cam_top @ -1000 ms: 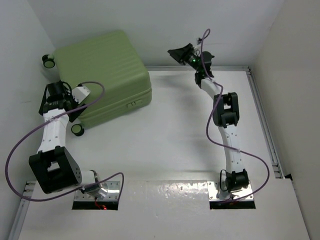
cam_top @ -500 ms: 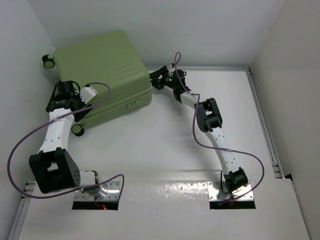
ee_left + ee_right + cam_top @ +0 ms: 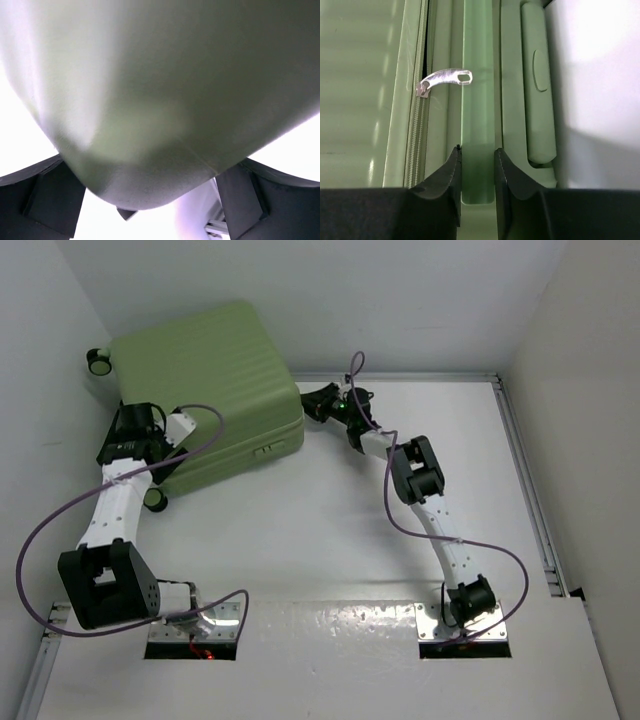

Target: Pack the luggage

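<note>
Left jaws gape around the suitcase (image 3: 205,370) corner; right jaws pinch its edge ridge (image 3: 477,125) beside bare surface (image 3: 330,530).

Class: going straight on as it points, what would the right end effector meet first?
The luggage: the right end effector points at its side, fingertips astride a raised green strip beside the zipper pull. It may already touch; depth is unclear.

The left wrist view gives me only a blurred green mass of luggage (image 3: 165,100), cut off at the top, and my left fingers (image 3: 45,197) run off the bottom edge. From overhead, the right gripper (image 3: 318,400) at the luggage's right corner is too small to read (grip unclear).
</note>
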`<state>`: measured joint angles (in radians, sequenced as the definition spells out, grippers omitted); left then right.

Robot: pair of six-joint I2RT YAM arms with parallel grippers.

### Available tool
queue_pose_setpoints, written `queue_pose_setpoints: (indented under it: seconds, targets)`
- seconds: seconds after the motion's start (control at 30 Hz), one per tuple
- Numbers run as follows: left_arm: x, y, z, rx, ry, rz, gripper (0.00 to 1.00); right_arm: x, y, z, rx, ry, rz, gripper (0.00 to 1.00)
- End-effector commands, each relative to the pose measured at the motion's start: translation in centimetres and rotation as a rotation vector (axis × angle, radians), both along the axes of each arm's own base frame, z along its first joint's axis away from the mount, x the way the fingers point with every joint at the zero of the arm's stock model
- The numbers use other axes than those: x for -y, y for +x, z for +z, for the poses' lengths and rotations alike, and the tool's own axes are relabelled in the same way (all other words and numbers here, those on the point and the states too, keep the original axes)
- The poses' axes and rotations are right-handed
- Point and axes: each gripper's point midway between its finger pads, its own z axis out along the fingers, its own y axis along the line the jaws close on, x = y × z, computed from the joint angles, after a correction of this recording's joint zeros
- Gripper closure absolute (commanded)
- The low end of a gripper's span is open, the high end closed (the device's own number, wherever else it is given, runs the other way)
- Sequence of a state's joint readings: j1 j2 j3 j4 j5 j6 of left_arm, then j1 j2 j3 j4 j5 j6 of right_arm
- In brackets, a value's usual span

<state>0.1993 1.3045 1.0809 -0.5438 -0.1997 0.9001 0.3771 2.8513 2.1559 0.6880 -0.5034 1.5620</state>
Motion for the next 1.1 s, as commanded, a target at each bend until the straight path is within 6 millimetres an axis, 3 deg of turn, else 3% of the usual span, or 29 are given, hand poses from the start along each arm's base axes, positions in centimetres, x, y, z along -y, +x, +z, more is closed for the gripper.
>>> queue_pose_setpoints:
  seconds: [0.0, 0.03, 0.07, 0.1, 0.13, 0.17, 0.2, 0.23, 0.27, 0.3, 0.33, 0.37, 0.4, 0.47, 0.5, 0.53, 0.57, 0.6, 0.63, 0.67, 0.7, 0.73, 0.77, 0.83, 0.87, 0.9, 0.97, 1.03, 1.07]
  targets:
    - [4.5, 7.6, 9.6, 0.522, -0.153, -0.108, 0.0, -2.5, -7.7, 7.5, 0.159, 0.146, 0.306, 1.0]
    - [4.2, 7.4, 10.9, 0.563, -0.174, -0.067, 0.0, -2.0, -9.1, 7.3, 0.144, 0.138, 0.33, 1.0]
    - [4.1, 7.5, 11.6, 0.592, -0.188, -0.046, 0.0, -1.3, -9.9, 8.9, 0.178, 0.139, 0.34, 1.0]
    - [4.2, 7.6, 12.1, 0.609, -0.209, -0.035, 0.0, -0.1, -12.0, 6.3, 0.149, 0.123, 0.367, 1.0]
    - [4.2, 7.4, 12.8, 0.641, -0.24, -0.006, 0.0, 0.3, -12.7, 6.3, 0.156, 0.12, 0.374, 1.0]
    - [3.9, 7.0, 13.8, 0.671, -0.251, 0.008, 0.0, 1.0, -13.5, 9.5, 0.252, 0.129, 0.38, 1.0]
    - [4.0, 6.9, 14.9, 0.704, -0.262, 0.011, 0.0, 2.3, -14.9, 6.7, 0.181, 0.102, 0.383, 1.0]
    - [4.1, 6.6, 15.6, 0.731, -0.273, 0.014, 0.0, 2.7, -15.5, 7.9, 0.205, 0.098, 0.383, 1.0]
    - [4.6, 6.1, 16.7, 0.764, -0.304, 0.003, 0.0, 3.4, -15.9, 9.2, 0.252, 0.084, 0.376, 1.0]
    - [4.9, 5.8, 17.2, 0.78, -0.317, -0.005, 0.0, 5.0, -17.2, 6.5, 0.178, 0.059, 0.364, 1.0]
    - [5.2, 5.3, 18.0, 0.8, -0.328, -0.015, 0.0, 5.6, -17.7, 8.1, 0.203, 0.056, 0.357, 1.0]
    - [5.8, 5.0, 18.3, 0.809, -0.344, -0.033, 0.0, 6.6, -18.9, 6.7, 0.162, 0.036, 0.348, 1.0]
    - [6.5, 4.1, 19.1, 0.834, -0.366, -0.062, 0.0, 8.4, -19.9, 8.2, 0.186, 0.02, 0.323, 1.0]
    - [7.6, 3.4, 19.3, 0.848, -0.394, -0.1, 0.0, 10.4, -21.7, 6.6, 0.133, -0.015, 0.301, 1.0]
    - [7.9, 3.1, 20.1, 0.873, -0.407, -0.111, 0.0, 10.9, -22.7, 9.3, 0.203, -0.025, 0.299, 1.0]
    - [8.0, 2.9, 20.3, 0.888, -0.421, -0.108, 0.0, 12.2, -24.6, 6.6, 0.109, -0.057, 0.283, 1.0]
    - [8.6, 3.0, 20.7, 0.897, -0.455, -0.121, 0.0, 12.8, -25.1, 6.5, 0.101, -0.071, 0.276, 1.0]
    - [9.2, 3.0, 21.1, 0.899, -0.476, -0.149, 0.0, 13.2, -26.1, 8.3, 0.169, -0.107, 0.277, 1.0]
    - [9.6, 3.3, 21.2, 0.894, -0.486, -0.171, 0.0, 13.5, -27.6, 6.7, 0.187, -0.165, 0.292, 0.99]
    - [10.0, 3.5, 20.5, 0.865, -0.5, -0.185, 0.0, 14.1, -28.9, 5.7, 0.07, -0.209, 0.3, 0.87]
    - [10.7, 3.9, 20.3, 0.846, -0.515, -0.209, 0.0, 14.8, -29.2, 4.7, 0.13, -0.3, 0.297, 0.83]
    - [11.8, 3.9, 20.1, 0.823, -0.531, -0.259, 0.0, 15.5, -29.1, 6.5, 0.287, -0.411, 0.265, 0.82]
    - [12.4, 4.3, 19.2, 0.788, -0.548, -0.273, 0.0, 16.6, -30.6, 3.8, 0.122, -0.494, 0.28, 0.8]
    - [14.2, 5.0, 18.2, 0.725, -0.57, -0.312, 0.0, 18.6, -30.0, 4.7, 0.302, -0.698, 0.237, 0.72]
    - [14.8, 5.2, 17.9, 0.708, -0.591, -0.315, 0.0, 19.6, -30.9, 3.8, 0.262, -0.737, 0.238, 0.7]
    - [15.5, 5.4, 17.7, 0.692, -0.609, -0.322, 0.0, 21.4, -30.6, 3.1, 0.253, -0.832, 0.196, 0.67]
    - [17.9, 6.2, 17.5, 0.655, -0.665, -0.364, 0.01, 22.7, -31.7, 4.0, 0.301, -0.907, 0.198, 0.63]
    - [21.0, 6.2, 17.6, 0.613, -0.741, -0.417, 0.03, 25.3, -31.9, 4.2, 0.337, -1.06, 0.158, 0.59]
    - [22.2, 6.7, 16.4, 0.56, -0.768, -0.43, 0.05, 26.1, -32.0, 3.8, 0.336, -1.093, 0.143, 0.59]
